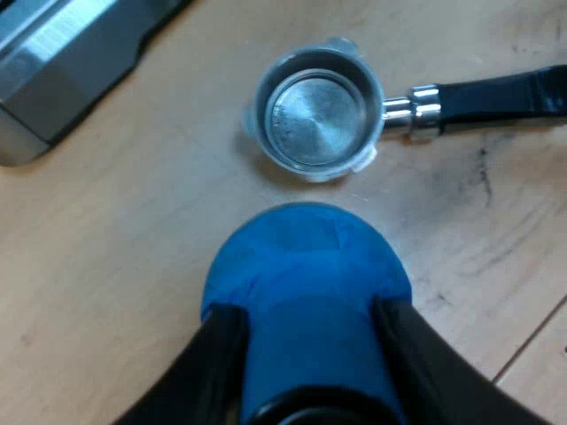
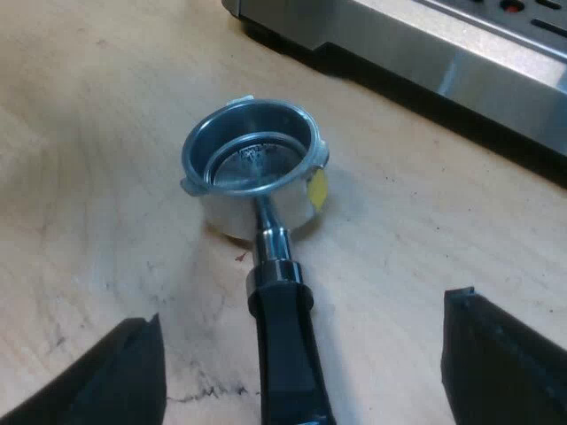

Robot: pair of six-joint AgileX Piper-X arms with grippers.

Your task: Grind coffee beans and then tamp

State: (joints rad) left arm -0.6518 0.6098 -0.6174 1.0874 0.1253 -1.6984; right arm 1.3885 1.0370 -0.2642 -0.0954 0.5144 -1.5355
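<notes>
"On the wooden surface [image 1: 106,266], close to the espresso machine [image 1: 62,62], where does the holder sit?"

"The holder [image 1: 314,111] lies loose with its cup facing up, just off the machine's base. I see bare metal at the bottom of the cup, so I judge that no grounds are in it yet."

"And the pincers?"

"The left pincer [image 1: 304,310] is clenched on the blue tamper [image 1: 306,257], which hangs near the cup but not over it. The right pincer [image 2: 306,363] is released: its 2 fingers stand wide on either side of the dark handle [image 2: 283,354], touching nothing."

"What could go wrong?"

"Tamping now would press steel on an empty cup, because grinding comes first. Nothing pins the holder, so a lopsided close by the right pincer could swing the handle aside. A tamper lowered onto the rim instead of inside it could tip the cup."

"Room to move?"

"There is bare surface all round the holder except toward the machine [image 2: 443,53]. Its hard edge runs near the cup, so I would lift the holder before turning it"
</notes>
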